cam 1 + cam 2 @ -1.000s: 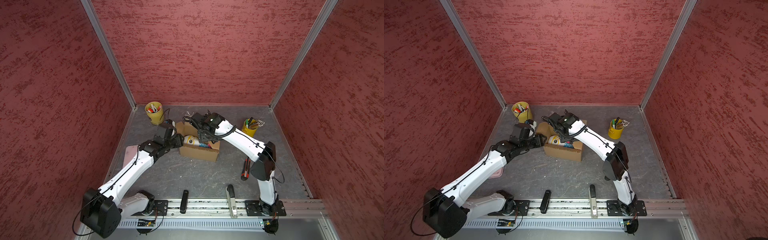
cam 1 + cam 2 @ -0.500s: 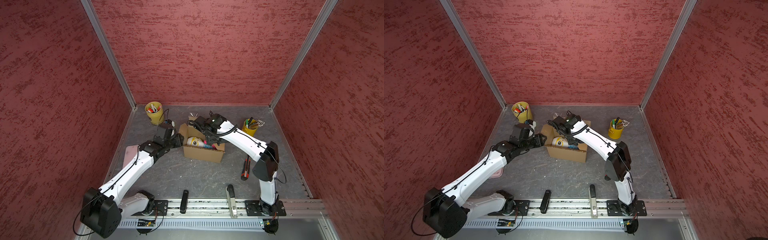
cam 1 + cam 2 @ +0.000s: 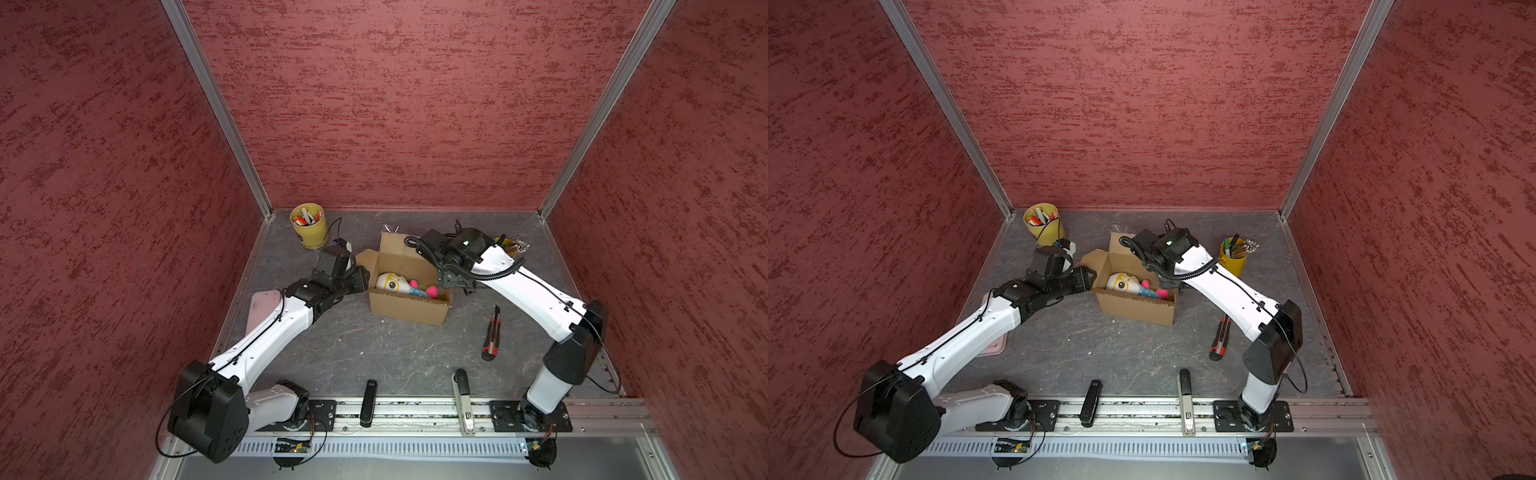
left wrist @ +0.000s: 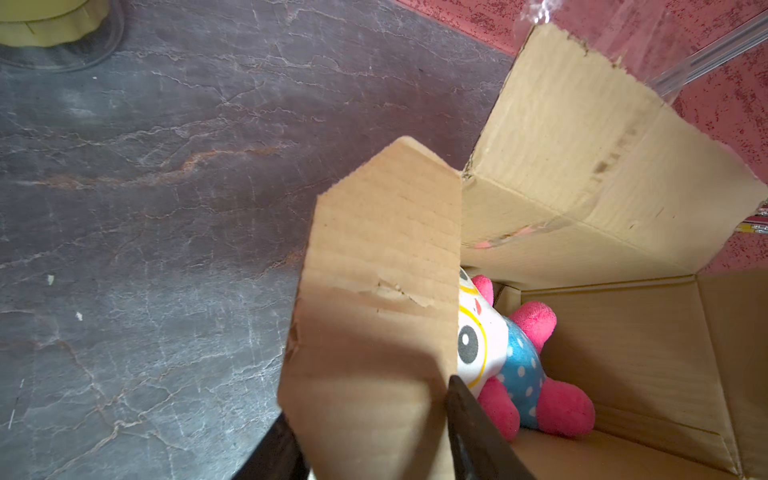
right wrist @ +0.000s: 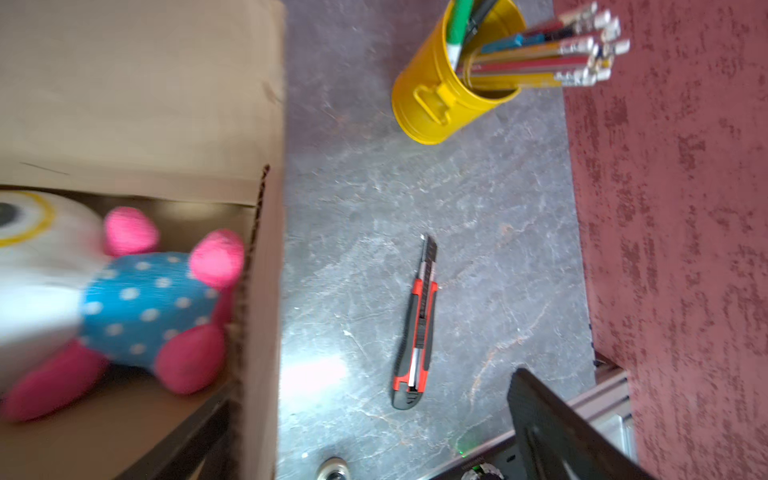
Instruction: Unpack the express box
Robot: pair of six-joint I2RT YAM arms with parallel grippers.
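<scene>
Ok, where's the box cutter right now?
In both top views the box cutter lies on the table, right of the open express box, between the yellow pencil cup and the front rail.

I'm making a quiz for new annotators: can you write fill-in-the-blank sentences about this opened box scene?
Inside the open express box lies a plush ____. The left claw is part open around one cardboard ____ of the box. On the table beside the box lies a red-and-black utility ____.
Missing: toy; flap; knife.
</scene>
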